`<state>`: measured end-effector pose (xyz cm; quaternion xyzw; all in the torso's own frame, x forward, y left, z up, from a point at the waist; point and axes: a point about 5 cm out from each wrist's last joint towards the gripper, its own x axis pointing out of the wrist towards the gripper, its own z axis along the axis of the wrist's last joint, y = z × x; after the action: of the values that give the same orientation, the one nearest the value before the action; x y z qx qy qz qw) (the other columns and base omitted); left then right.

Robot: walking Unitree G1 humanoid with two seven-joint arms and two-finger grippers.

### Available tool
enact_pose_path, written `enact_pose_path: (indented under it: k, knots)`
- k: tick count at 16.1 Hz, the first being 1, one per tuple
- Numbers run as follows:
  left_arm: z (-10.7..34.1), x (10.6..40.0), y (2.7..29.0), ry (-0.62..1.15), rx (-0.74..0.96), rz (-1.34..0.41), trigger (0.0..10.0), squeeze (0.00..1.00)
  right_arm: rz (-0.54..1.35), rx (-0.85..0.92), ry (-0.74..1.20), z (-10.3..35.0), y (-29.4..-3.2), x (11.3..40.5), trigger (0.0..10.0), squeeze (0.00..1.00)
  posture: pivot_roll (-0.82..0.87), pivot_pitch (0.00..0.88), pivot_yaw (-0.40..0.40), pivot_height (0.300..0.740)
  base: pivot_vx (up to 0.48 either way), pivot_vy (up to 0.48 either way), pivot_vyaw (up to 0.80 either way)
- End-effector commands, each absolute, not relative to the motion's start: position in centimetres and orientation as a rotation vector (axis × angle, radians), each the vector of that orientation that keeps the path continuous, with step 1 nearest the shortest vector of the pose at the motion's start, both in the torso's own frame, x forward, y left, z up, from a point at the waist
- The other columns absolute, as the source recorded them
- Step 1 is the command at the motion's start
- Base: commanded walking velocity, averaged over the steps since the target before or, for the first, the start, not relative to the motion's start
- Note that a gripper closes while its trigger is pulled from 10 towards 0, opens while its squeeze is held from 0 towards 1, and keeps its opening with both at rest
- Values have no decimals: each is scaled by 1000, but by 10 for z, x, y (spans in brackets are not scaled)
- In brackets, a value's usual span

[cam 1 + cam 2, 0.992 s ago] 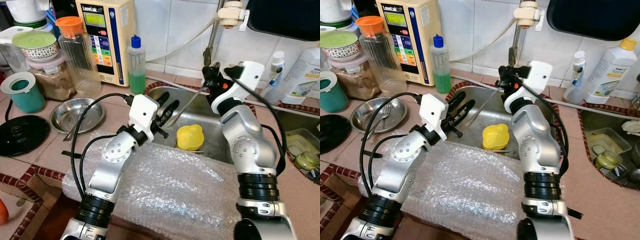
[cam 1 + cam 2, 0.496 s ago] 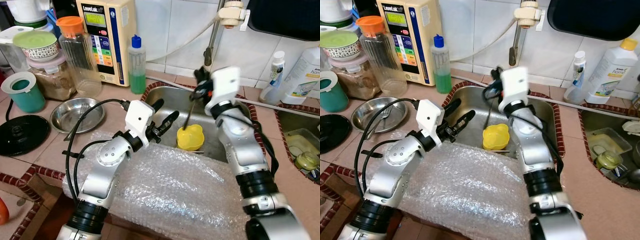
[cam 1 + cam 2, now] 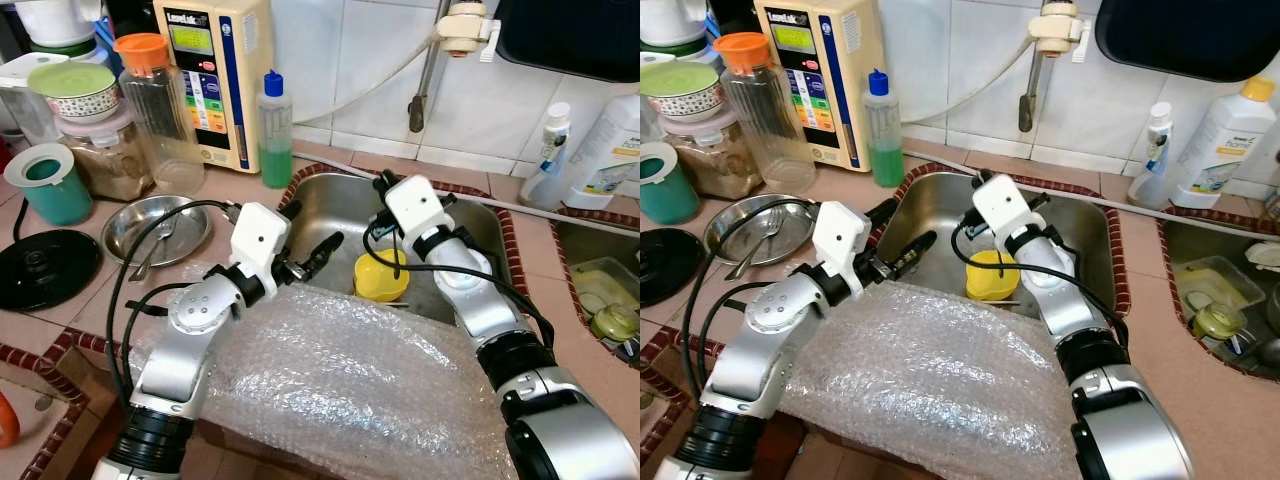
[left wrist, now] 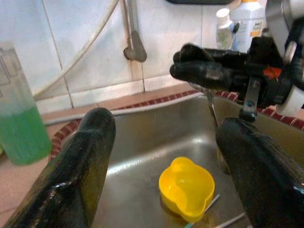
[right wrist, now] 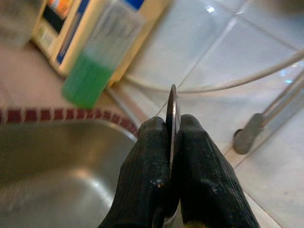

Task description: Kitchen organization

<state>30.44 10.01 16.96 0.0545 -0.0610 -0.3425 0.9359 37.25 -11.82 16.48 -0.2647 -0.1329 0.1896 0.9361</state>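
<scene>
the right end effector (image 5: 172,142) is over the steel sink (image 3: 340,200), its two black fingers pressed together on a thin metal utensil (image 5: 173,114), seen edge-on between the pads in the right wrist view; in the left wrist view its slim shaft (image 4: 212,109) runs down from the fingers toward the basin. what kind of utensil it is cannot be told. the left end effector (image 4: 164,142) is at the sink's near left rim with its fingers spread wide, pinching nothing, and pointing across the basin toward the right end effector. a yellow lobed cup (image 3: 380,275) stands open side up on the sink floor, between and below the two end effectors, with a thin stick lying just beside its base. a sheet of bubble wrap (image 3: 340,380) covers the desk (image 3: 80,300) in front of the sink, under both arms. on the desk to the left lie a steel bowl (image 3: 155,228) holding a fork, a black round lid (image 3: 40,268), a teal cup (image 3: 45,183), a clear pitcher with an orange lid (image 3: 150,110) and a bottle of green liquid (image 3: 273,130) near the sink's back left corner. a cream wall-side appliance (image 3: 215,70) stands behind the bottle.
</scene>
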Motion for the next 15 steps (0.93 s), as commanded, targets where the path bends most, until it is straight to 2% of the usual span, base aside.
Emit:
enact_pose_path:
  k: [1, 7, 11, 12, 13, 14, 15]
  knots:
    - [166, 300, 98, -100, 111, -732, 10000, 1000, 394, -576, -260, 161, -119, 374, 0, 0, 86, 0, 14, 740, 0, 0, 0]
    - [153, 298, 96, -21, 142, -751, 10000, 1000, 408, -703, -121, 127, -117, 373, 0, 0, 92, 0, 27, 740, 0, 0, 0]
    - [151, 298, 94, -9, 156, -760, 10000, 1000, 417, -729, -60, 116, -115, 372, 0, 0, 95, 0, 31, 740, 0, 0, 0]
    - [151, 298, 94, -8, 156, -760, 10000, 1000, 424, -713, -45, 114, -114, 372, 0, 220, 95, 0, 31, 740, 0, 0, 0]
    - [151, 298, 94, -6, 157, -761, 10000, 1000, 426, -713, -41, 114, -114, 372, 3961, 1000, 95, 0, 31, 740, 0, 0, 0]
    - [151, 298, 93, -4, 157, -763, 10000, 1000, 426, -708, -37, 113, -113, 372, 10000, 1000, 95, 0, 31, 740, 0, 0, 0]
    - [151, 298, 93, 1, 153, -765, 10000, 1000, 420, -701, -28, 113, -114, 372, 10000, 1000, 94, 0, 30, 740, 0, 0, 0]
